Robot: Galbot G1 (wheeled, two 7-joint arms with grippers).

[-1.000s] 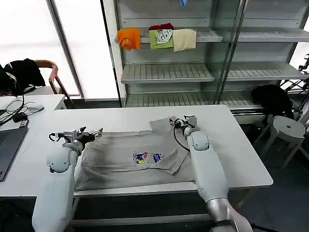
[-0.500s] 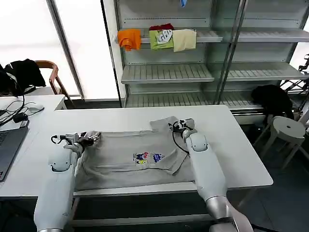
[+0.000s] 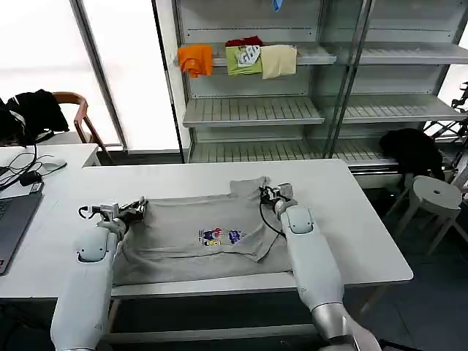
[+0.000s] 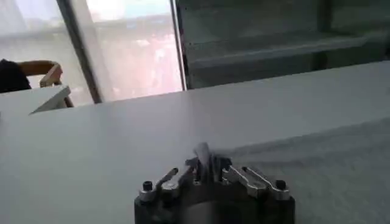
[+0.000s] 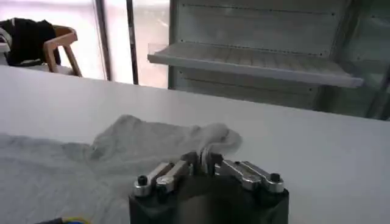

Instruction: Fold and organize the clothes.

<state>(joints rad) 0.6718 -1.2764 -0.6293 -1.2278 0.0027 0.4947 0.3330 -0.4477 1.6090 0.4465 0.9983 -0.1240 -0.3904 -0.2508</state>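
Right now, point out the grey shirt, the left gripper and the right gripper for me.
grey shirt (image 3: pixel 183 245): head view, on the plain front panel below the chest print.
left gripper (image 3: pixel 139 208): head view, between its fingertips at the shirt's edge.
right gripper (image 3: pixel 268 196): head view, between its fingertips at the shirt's far corner.

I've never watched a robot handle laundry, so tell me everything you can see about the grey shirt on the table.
The grey shirt is light grey, soft like cotton, with short sleeves and a small multicoloured print in the middle. It lies mostly flat but wrinkled on the white table, its near edge at the table's front. The left gripper is shut on its far left corner and the right gripper is shut on cloth at the far right, beside a bunched sleeve.
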